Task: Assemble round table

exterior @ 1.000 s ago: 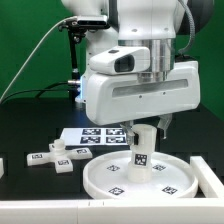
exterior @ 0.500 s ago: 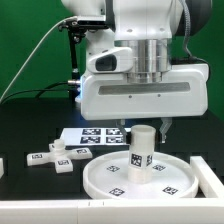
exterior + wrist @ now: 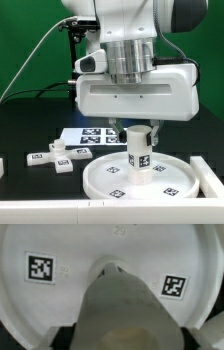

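Item: short thick white plastic cylinder leg (image 3: 139, 158), upright, long axis vertical, base at the centre of the large rimmed white round disc (image 3: 100, 182), which lies flat on the black worktop (image 3: 25, 185). Tool (image 3: 139, 131): directly above, closed around the leg's top end, a finger on either side. You work straight down this axis; your wrist view looks along the leg to the disc's middle.

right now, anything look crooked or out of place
nothing stands out: the leg stands upright at the middle of the round disc, and the cross-shaped foot lies on the table at the exterior view's left
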Controlling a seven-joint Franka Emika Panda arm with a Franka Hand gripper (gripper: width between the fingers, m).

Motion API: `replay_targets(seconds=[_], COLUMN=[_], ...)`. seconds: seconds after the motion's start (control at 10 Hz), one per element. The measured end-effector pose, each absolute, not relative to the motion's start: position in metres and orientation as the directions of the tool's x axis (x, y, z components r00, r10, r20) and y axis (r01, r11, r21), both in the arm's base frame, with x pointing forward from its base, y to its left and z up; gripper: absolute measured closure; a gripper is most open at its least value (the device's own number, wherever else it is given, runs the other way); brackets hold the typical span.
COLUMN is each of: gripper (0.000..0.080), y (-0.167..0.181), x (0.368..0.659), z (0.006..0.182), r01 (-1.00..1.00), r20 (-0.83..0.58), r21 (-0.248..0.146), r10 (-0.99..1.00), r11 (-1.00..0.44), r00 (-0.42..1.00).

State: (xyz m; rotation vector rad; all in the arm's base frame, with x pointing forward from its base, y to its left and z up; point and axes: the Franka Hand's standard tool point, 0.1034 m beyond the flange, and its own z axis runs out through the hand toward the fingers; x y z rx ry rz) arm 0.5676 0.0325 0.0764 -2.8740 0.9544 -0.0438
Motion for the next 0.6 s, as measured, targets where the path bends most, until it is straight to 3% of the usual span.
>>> replay_targets(seconds=[0.6], gripper=[0.0396], y=[0.034], x=[0.5657], z=[0.0744], r01=[-0.886], r20=[-0.086], r21=[-0.103], r10=[-0.884], r11=[-0.451], r00=[0.46])
